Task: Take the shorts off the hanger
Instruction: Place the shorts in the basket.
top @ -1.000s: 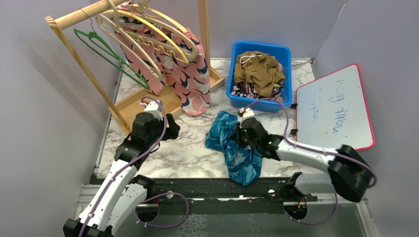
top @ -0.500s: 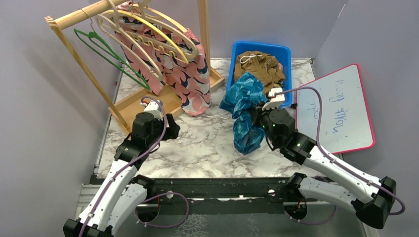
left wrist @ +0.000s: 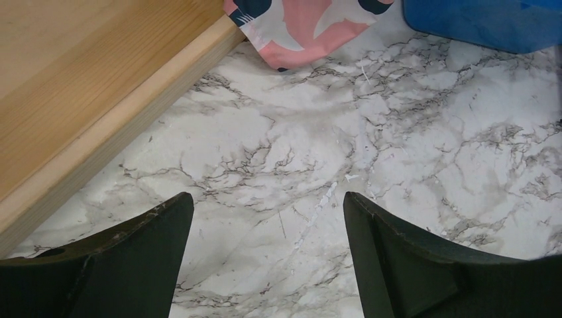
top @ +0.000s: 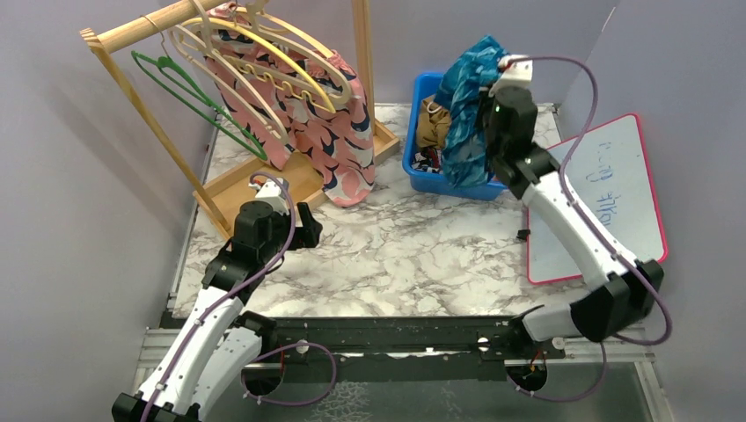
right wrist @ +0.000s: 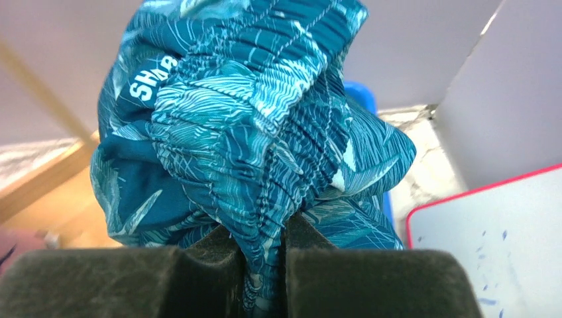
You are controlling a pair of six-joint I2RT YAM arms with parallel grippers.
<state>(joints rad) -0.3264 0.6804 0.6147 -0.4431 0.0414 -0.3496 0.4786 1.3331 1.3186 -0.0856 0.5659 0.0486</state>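
The pink shorts with navy-white blotches (top: 339,145) hang from a wooden hanger (top: 264,61) on the rack, and their hem (left wrist: 298,33) shows in the left wrist view. My right gripper (top: 495,110) is shut on the teal patterned shorts (top: 466,105), pinching the bunched elastic waist (right wrist: 252,119) between its fingers (right wrist: 262,242). It holds them in the air above the blue bin (top: 422,176). My left gripper (top: 303,227) hovers open and empty (left wrist: 268,205) over the marble, beside the rack's wooden base (left wrist: 79,99).
Olive-brown shorts (top: 429,123) and other printed fabric lie in the bin. A green hanger (top: 189,88) and several bare wooden hangers hang on the rack. A pink-framed whiteboard (top: 607,193) lies at the table's right edge.
My right arm has lifted the teal shorts from the middle of the table, back and up to above the blue bin. The left arm has stayed in place.
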